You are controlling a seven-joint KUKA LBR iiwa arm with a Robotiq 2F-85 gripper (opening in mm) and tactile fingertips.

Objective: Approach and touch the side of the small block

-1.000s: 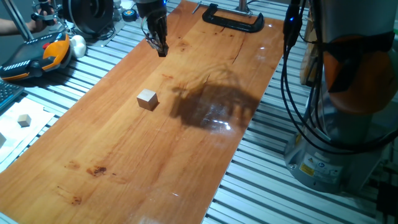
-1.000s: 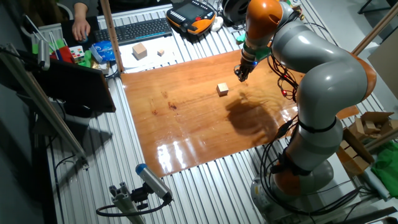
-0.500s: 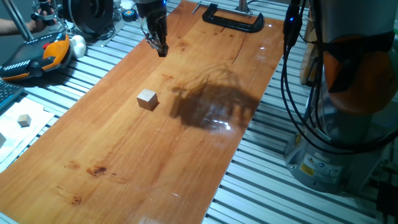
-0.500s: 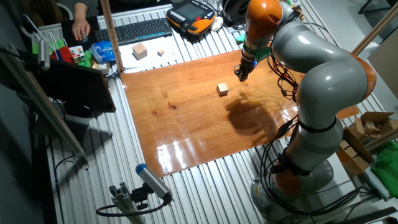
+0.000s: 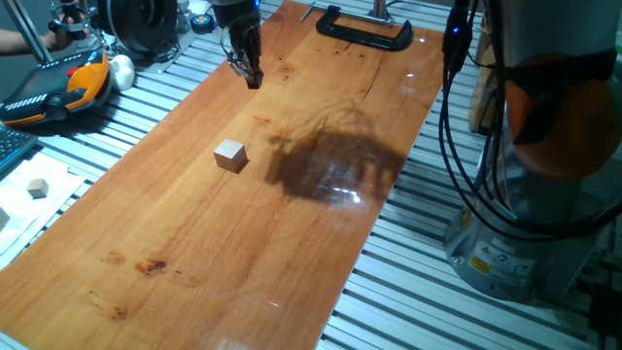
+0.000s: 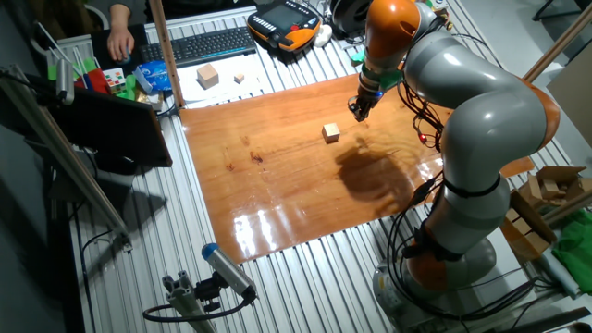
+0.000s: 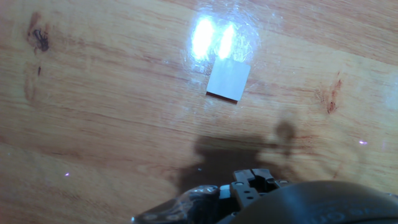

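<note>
The small block (image 5: 230,155) is a light-tan wooden cube standing alone on the wooden board (image 5: 194,243). It also shows in the other fixed view (image 6: 331,133) and as a pale square in the hand view (image 7: 229,80). My gripper (image 5: 253,78) hangs high above the board near its far end, well apart from the block and touching nothing. It also shows in the other fixed view (image 6: 356,113). Its fingers look closed together and hold nothing. In the hand view only the dark gripper body (image 7: 261,193) shows at the bottom edge.
A black clamp (image 5: 364,29) lies at the board's far end. An orange teach pendant (image 5: 58,87) and a small whitish cube (image 5: 38,188) lie off the board to the left. A larger wooden block (image 6: 207,76) and a keyboard (image 6: 208,44) lie beyond the board.
</note>
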